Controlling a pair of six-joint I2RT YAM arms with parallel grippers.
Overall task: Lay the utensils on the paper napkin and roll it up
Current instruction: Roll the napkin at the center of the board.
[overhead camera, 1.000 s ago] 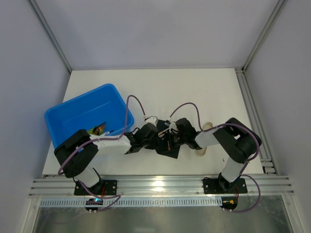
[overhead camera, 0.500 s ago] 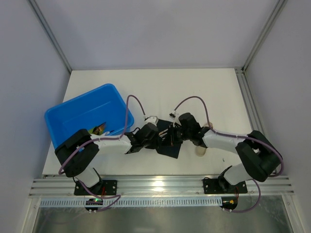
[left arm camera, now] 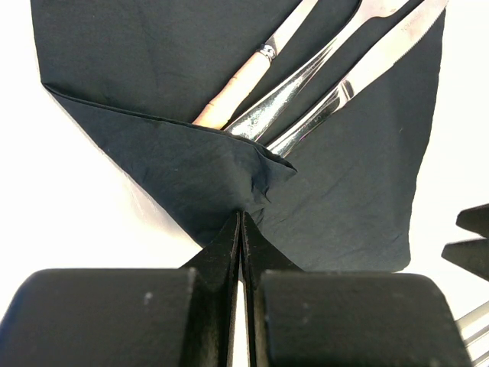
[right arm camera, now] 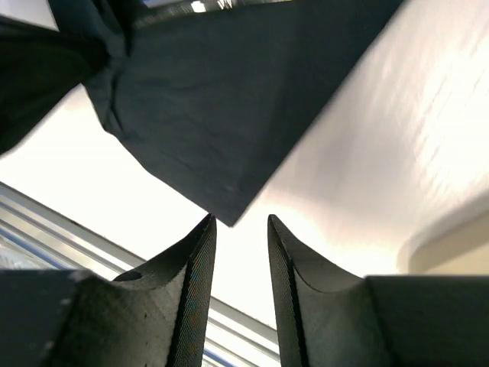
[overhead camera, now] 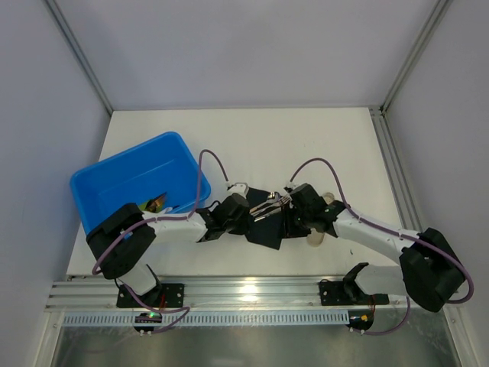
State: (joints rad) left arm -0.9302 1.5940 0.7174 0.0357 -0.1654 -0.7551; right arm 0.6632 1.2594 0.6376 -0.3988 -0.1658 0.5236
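Note:
The black paper napkin (overhead camera: 267, 232) lies flat at the near middle of the table. Its near corner is folded over the handle ends of the utensils (left arm camera: 336, 73), three slim pieces lying side by side: one with a light wooden handle (left arm camera: 233, 88) and two silver ones. They show as a silver glint in the top view (overhead camera: 270, 203). My left gripper (left arm camera: 242, 216) is shut, pinching the folded napkin (left arm camera: 176, 164) at its edge. My right gripper (right arm camera: 241, 223) is open and empty, low over the table, with the napkin's right corner (right arm camera: 229, 214) just off its fingertips.
A blue tub (overhead camera: 126, 154) stands at the left with a small dark item (overhead camera: 157, 203) inside. A beige cylinder (overhead camera: 315, 238) lies just right of the napkin, under the right arm. The metal rail (overhead camera: 244, 290) runs along the near edge.
The right arm has stretched out and its gripper has slid right, off the napkin's middle to its right corner, uncovering the utensils. The left gripper has stayed put.

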